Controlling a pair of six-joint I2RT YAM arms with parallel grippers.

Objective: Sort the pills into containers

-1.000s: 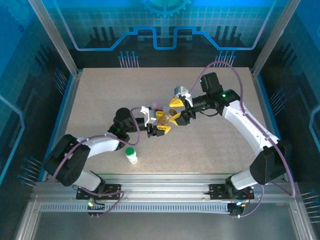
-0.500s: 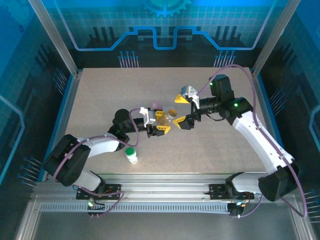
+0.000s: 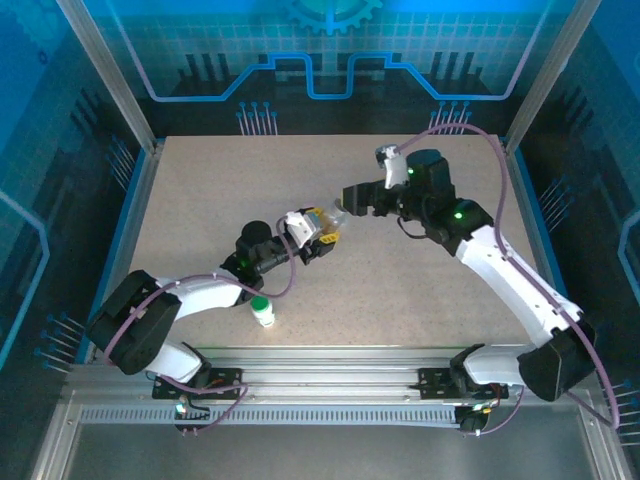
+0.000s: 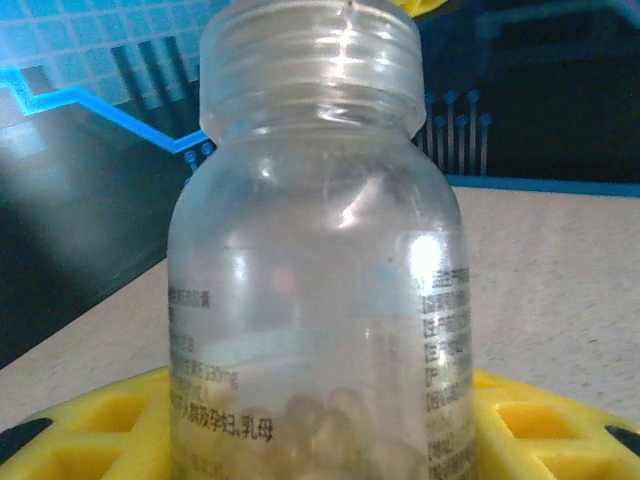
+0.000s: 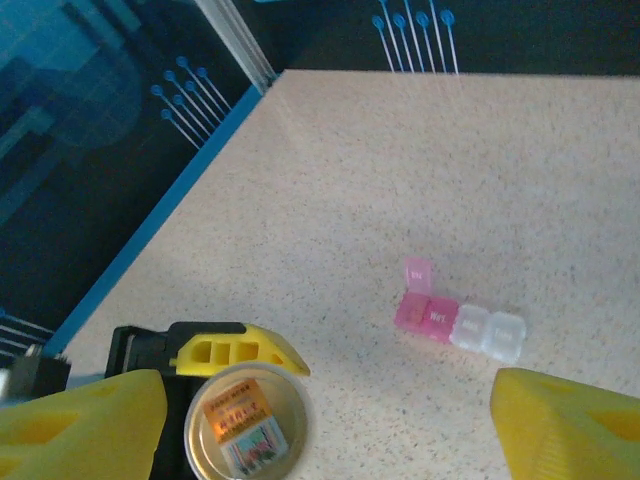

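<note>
We judge the opening step not yet done. The closed bottle point(image 4: 310, 280) has threads showing through its clear cap, and a few pills point(image 4: 330, 425) lie at its bottom. The left claw point(image 3: 314, 232) is closed on this bottle. Its yellow fingers point(image 4: 90, 430) press in on both sides low down and hold the bottle above the middle of the worktop point(image 3: 200, 190).

The right claw point(image 5: 325, 415) stands just beside and above it. Its jaws are spread wide with nothing between them, and the bottle's round cap sits close to one finger.

The pill box point(image 5: 460, 325), two pink cells and two clear ones, rests on the worktop just beyond the bottle, with one pink lid tipped up. The green-cap bottle point(image 3: 262, 310) stands apart, near the left arm's elbow and closed.

Next, we think, the right claw must take the cap off. The left claw would then tilt the bottle slowly over a bare patch or over the box. The right claw would need to stay clear of the mouth, ready to pick up single pills. Too quick a tilt would scatter them, and small round pills could roll on this flat surface.

The worktop is a pale, speckled, matt slab with a blue lip along its sides. Aluminium posts frame it, and an aluminium rail at the near edge carries both arm bases. Blue-lit panels with a printed circuit pattern wall it in.
</note>
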